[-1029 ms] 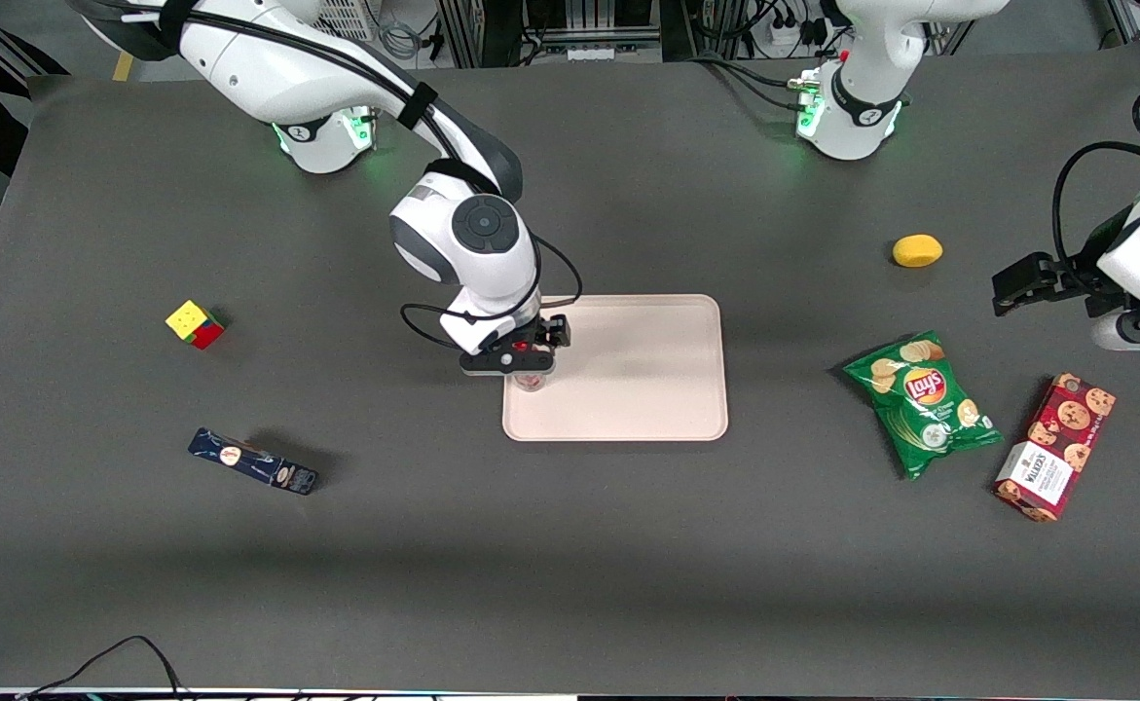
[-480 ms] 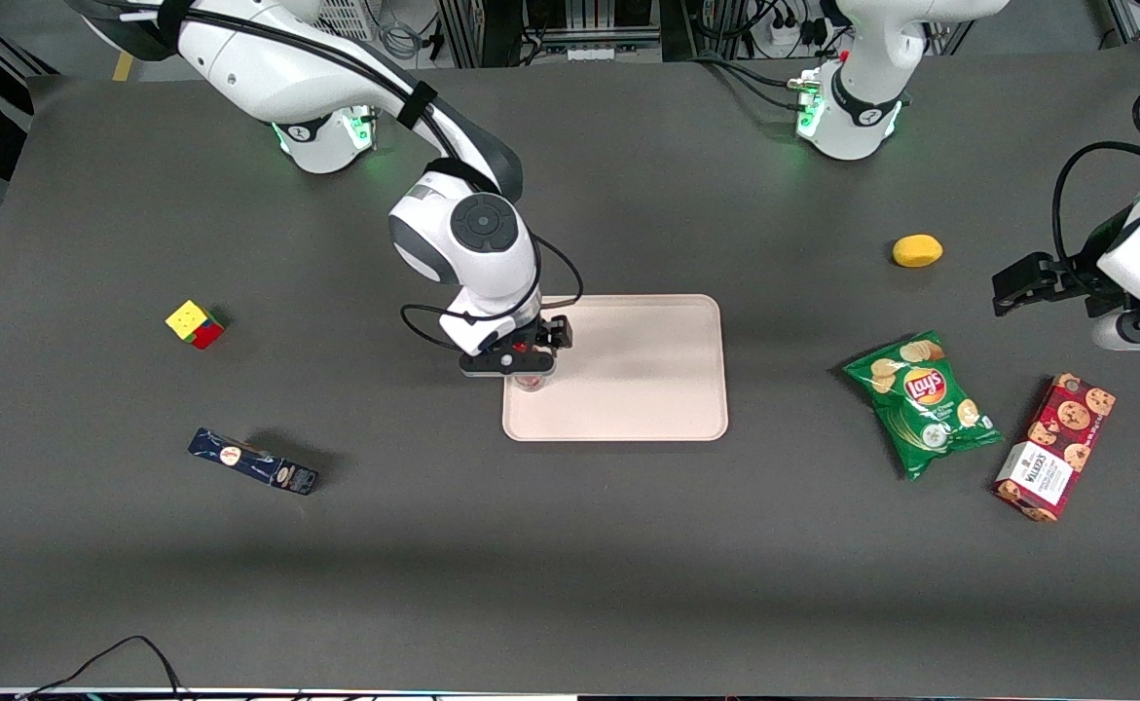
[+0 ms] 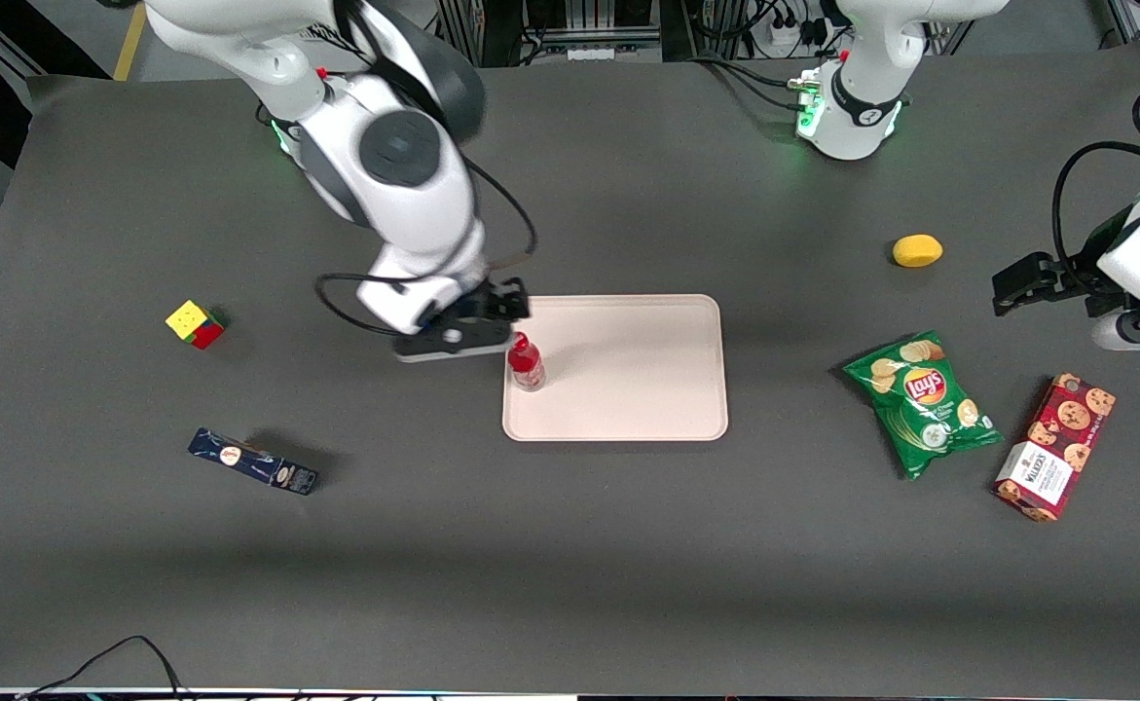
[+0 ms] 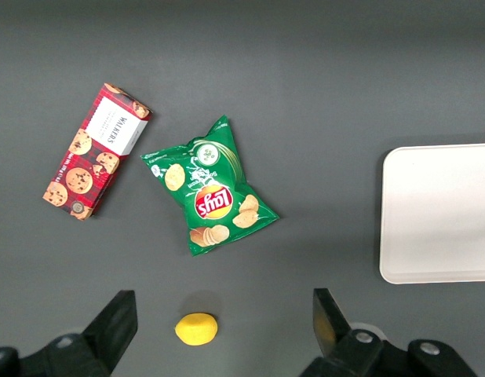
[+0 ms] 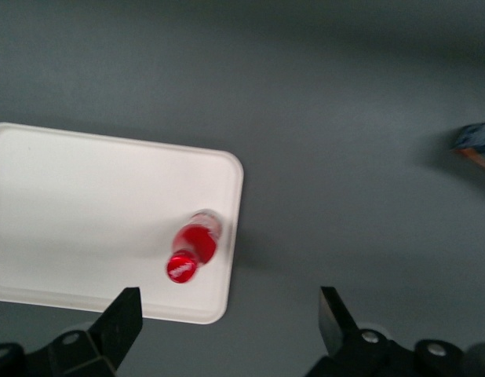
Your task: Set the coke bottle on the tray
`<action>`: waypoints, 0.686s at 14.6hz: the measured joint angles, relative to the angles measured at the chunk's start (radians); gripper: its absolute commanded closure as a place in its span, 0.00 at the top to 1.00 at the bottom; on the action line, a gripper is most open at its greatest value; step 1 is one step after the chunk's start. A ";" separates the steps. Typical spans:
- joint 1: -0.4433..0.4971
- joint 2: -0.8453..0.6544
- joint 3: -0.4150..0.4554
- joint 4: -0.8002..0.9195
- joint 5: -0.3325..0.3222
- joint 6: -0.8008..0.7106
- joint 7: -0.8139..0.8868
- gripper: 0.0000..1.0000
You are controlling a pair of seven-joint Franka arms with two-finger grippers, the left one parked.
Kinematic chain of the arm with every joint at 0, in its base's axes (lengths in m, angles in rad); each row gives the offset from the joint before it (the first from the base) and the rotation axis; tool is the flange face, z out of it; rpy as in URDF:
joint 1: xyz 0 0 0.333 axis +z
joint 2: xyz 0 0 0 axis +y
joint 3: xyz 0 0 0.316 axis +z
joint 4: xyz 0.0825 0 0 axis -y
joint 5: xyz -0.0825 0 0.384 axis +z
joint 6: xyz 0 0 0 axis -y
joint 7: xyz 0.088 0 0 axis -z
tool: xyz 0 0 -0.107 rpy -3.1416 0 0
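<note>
Claw (image 3: pixel 455 338), fingers spread wide and empty, above the table (image 3: pixel 570 545) beside the tray (image 3: pixel 643 389); coke bottle (image 3: pixel 526 363) stands upright inside the tray's rim at the working arm's end, apart from the claw.

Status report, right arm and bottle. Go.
Gripper open, empty, raised beside the tray. Bottle upright on tray, near the edge at the working arm's end. Nothing in the way.
</note>
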 measured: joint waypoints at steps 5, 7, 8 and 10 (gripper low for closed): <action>-0.018 -0.221 -0.176 0.022 0.069 -0.162 -0.252 1.00; -0.017 -0.281 -0.264 0.014 0.133 -0.191 -0.292 1.00; -0.017 -0.306 -0.312 0.003 0.155 -0.194 -0.336 1.00; -0.024 -0.342 -0.390 -0.027 0.176 -0.194 -0.406 1.00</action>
